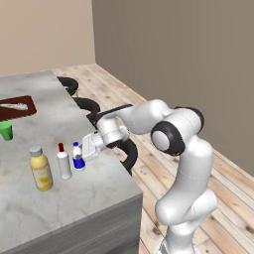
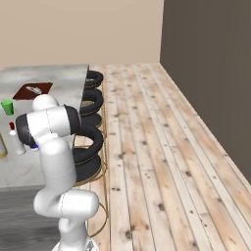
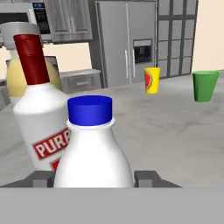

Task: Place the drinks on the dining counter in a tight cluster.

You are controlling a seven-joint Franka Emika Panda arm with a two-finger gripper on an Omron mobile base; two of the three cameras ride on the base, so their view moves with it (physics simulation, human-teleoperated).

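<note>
Three drinks stand close together near the right edge of the dining counter [image 1: 54,119]. The fat yellow bottle with the grey cap [image 1: 40,169] is leftmost, the slim white one with the red cap [image 1: 63,162] is in the middle, and the short white-and-blue one [image 1: 77,157] is on the right. My gripper [image 1: 85,149] reaches in from the right, shut on the blue-capped bottle. In the hand view that bottle [image 3: 92,153] sits upright between my fingertips [image 3: 41,178], with the red-capped bottle [image 3: 37,113] just behind it to the left and the yellow one [image 3: 17,78] farther back.
A green cup [image 1: 6,130] and a brown board [image 1: 15,108] lie farther back on the counter. A yellow cup with a red mark [image 3: 152,80] stands beyond. Black round stools [image 1: 87,106] line the counter's right side, above a wooden floor.
</note>
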